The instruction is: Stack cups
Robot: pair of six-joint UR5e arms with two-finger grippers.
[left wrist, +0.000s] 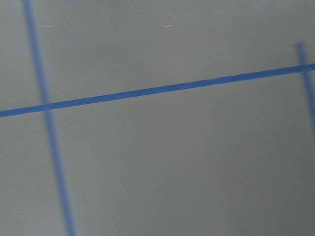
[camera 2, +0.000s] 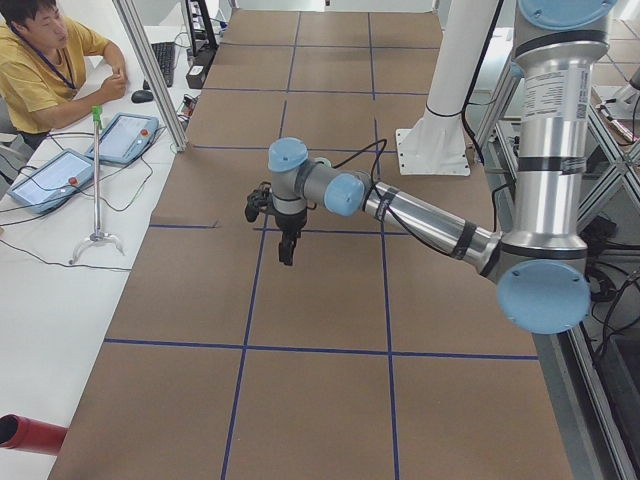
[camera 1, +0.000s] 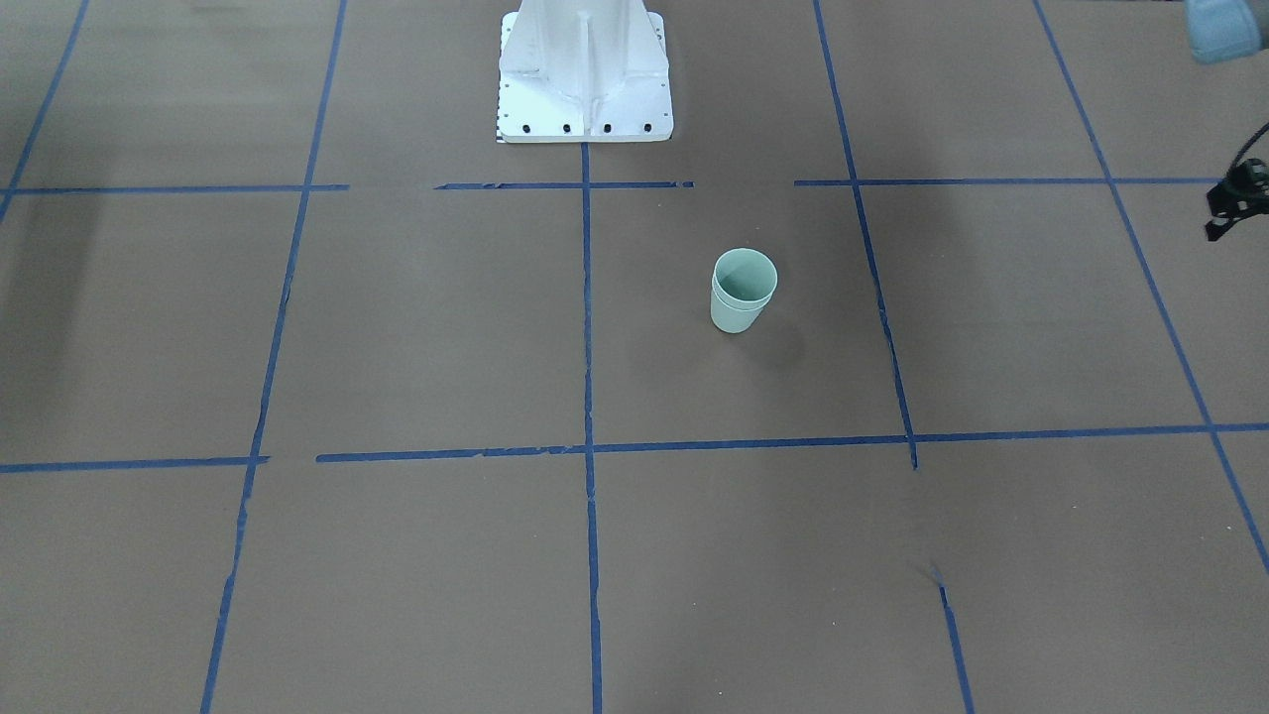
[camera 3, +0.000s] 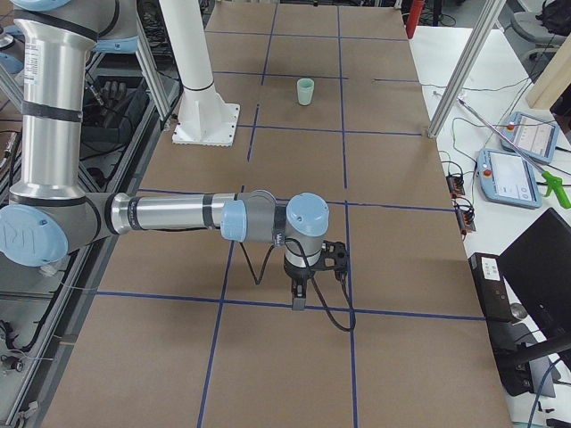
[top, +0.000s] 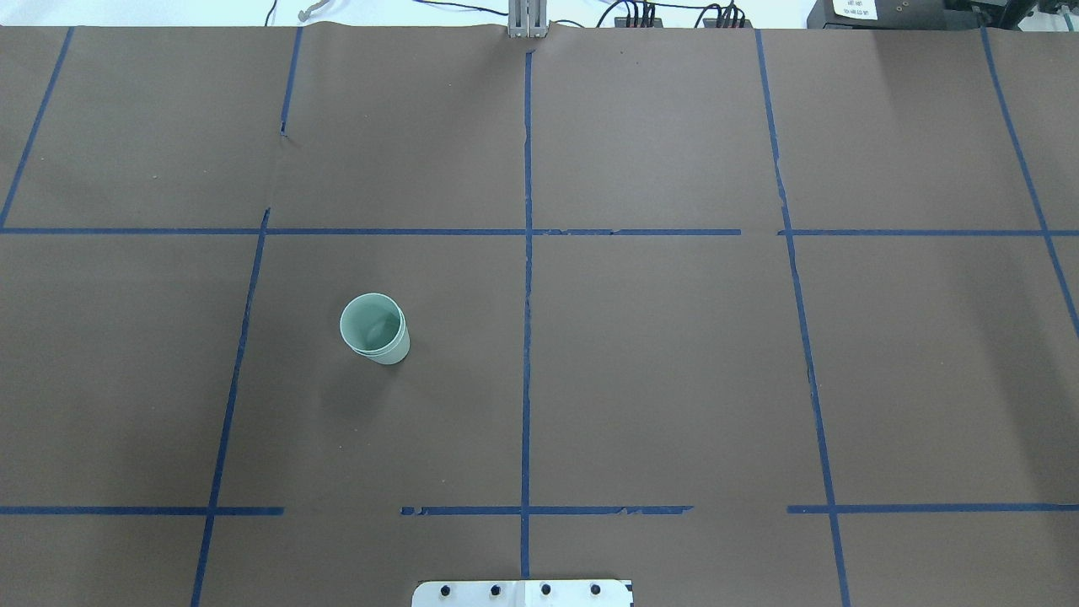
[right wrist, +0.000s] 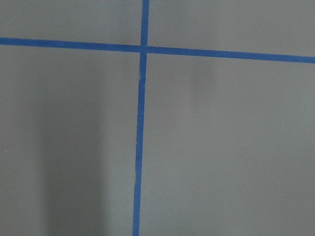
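Two pale mint-green cups [camera 1: 744, 291] stand upright as one nested stack, one inside the other, on the brown table. The stack also shows in the overhead view [top: 374, 329] and small and far in the exterior right view [camera 3: 305, 91]. In the exterior left view it is hidden behind the left arm. My left gripper [camera 2: 287, 246] hangs fingers down over the table's left end, away from the cups; I cannot tell if it is open or shut. My right gripper [camera 3: 299, 298] hangs fingers down over the table's right end, far from the cups; its state is also unclear. Both wrist views show only table and tape.
Blue tape lines [top: 527, 278] grid the brown table. The white robot base plate [camera 1: 585, 99] sits at the robot's edge. An operator [camera 2: 40, 60] sits beside touch pendants [camera 2: 125, 135]. A metal frame post [camera 3: 464, 67] stands at the far edge.
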